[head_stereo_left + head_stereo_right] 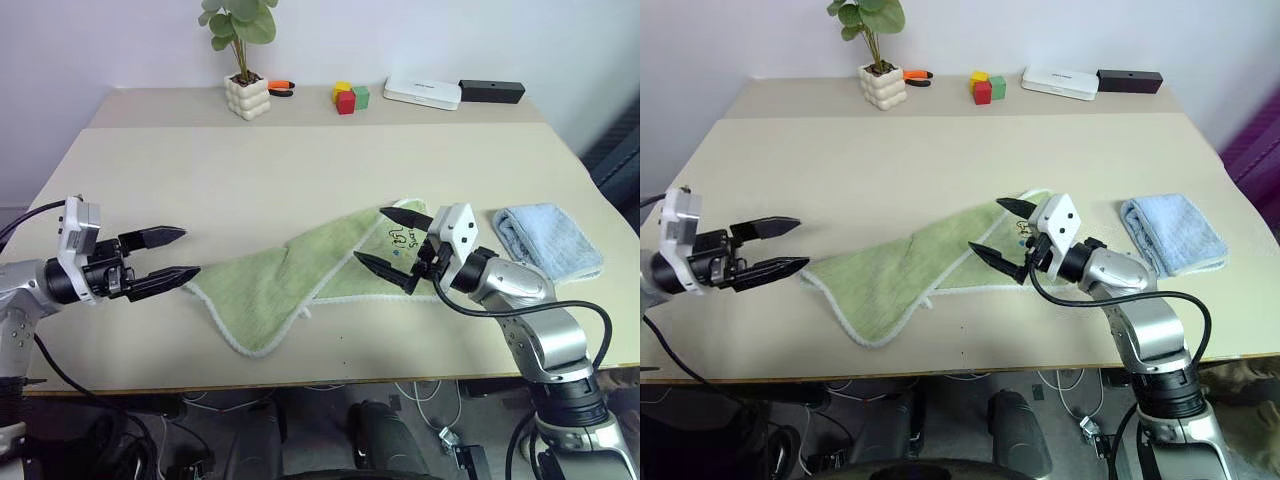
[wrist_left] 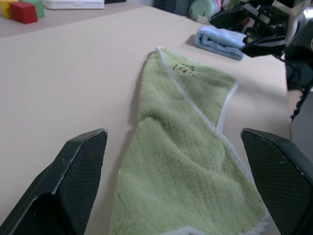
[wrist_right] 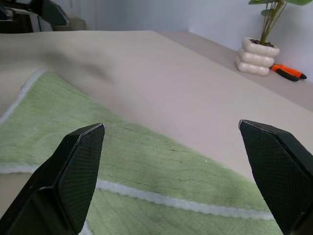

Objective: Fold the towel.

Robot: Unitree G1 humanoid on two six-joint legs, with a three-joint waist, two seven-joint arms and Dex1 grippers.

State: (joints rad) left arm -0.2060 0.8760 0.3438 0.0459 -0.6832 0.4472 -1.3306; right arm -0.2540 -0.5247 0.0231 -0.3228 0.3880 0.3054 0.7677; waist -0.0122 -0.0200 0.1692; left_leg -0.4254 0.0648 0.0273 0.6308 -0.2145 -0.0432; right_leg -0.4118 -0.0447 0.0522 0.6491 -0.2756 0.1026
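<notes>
Both hands spread wide and empty, left hand, right hand, towel untouched.

Towel's dark embroidered mark partly behind right gripper, illegible.

blue towel, potted plant, coloured blocks.

Lab or office, beige table, loose cables underneath
</notes>
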